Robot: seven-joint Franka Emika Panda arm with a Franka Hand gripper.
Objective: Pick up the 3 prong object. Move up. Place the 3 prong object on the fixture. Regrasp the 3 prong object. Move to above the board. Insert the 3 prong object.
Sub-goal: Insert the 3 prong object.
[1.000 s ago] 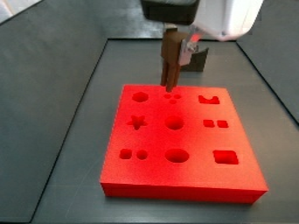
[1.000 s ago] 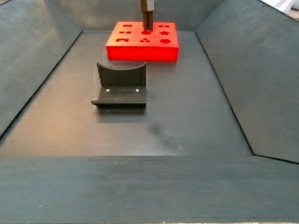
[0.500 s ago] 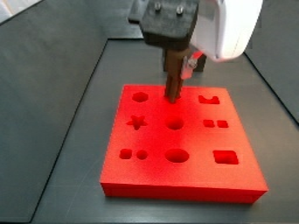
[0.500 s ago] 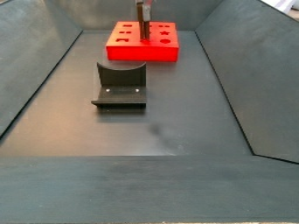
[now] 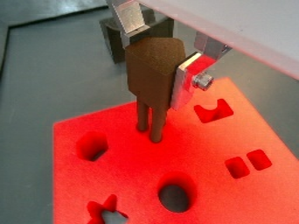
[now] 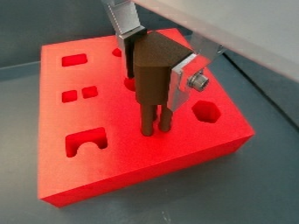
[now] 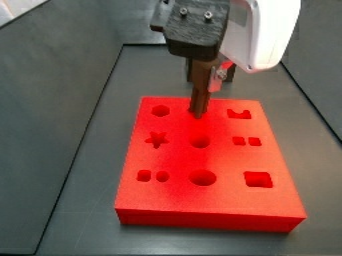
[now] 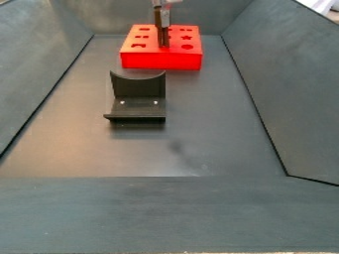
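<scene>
My gripper point(image 5: 156, 57) is shut on the brown 3 prong object point(image 5: 149, 74), held upright over the red board point(image 5: 140, 184). Its prongs point(image 6: 149, 122) reach down to the board's surface at the small dot holes, near the hexagon cutout point(image 6: 205, 111). How deep they sit I cannot tell. In both side views the gripper point(image 7: 198, 75) point(image 8: 161, 25) stands over the board point(image 7: 201, 170) point(image 8: 166, 50), far row, middle in one, near row, middle in the other. The silver fingers point(image 6: 177, 77) clamp the piece's sides. The dark fixture point(image 8: 137, 96) stands on the floor apart from the board, nearer the camera.
The board has a star cutout point(image 7: 158, 139), round holes point(image 7: 202, 179) and square holes point(image 7: 258, 180). Grey sloping walls point(image 8: 40, 99) enclose the dark floor. The white arm body point(image 7: 261, 30) hangs above the board's far edge.
The gripper with the piece has moved down; the prongs now meet the board's top. In the last half second it hardly shifted.
</scene>
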